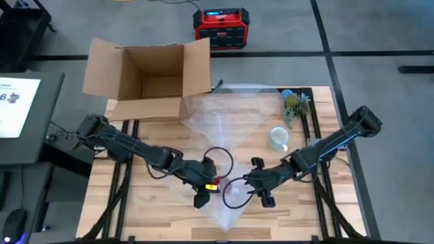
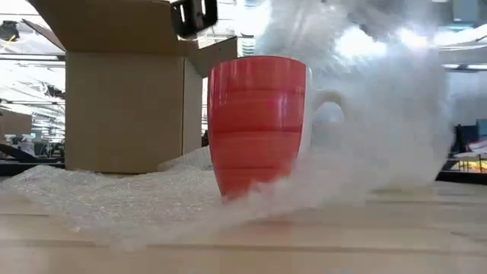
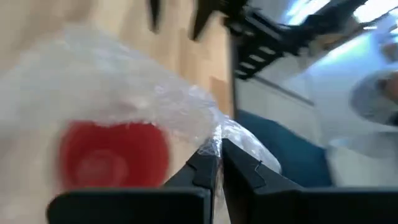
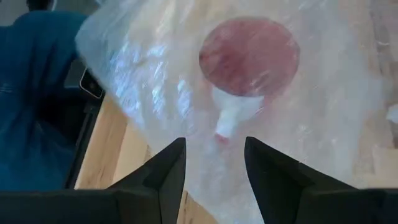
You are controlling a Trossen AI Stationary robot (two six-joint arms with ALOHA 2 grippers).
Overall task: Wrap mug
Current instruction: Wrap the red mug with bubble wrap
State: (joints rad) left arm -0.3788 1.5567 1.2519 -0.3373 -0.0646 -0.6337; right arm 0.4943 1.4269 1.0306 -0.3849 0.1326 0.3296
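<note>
Red mug (image 2: 257, 125) upright on bubble wrap (image 2: 114, 199) at the bench (image 1: 163, 203) front centre, left end effector (image 3: 216, 157) clenched on a lifted wrap corner, right end effector (image 4: 214, 163) released – hovering just beside the mug, cardboard box (image 1: 152, 78) behind.

The left dark six-joint arm reaches from the table's left edge diagonally toward the middle front, wrist bent low. Its two-finger left gripper (image 3: 216, 163) has its jaws pinched together on a fold of clear bubble wrap (image 3: 155, 99). The right dark arm stretches in from the right edge, mirrored, its right gripper (image 4: 214, 163) spread wide, fingers (image 4: 166, 171) apart and gripping nothing.
</note>
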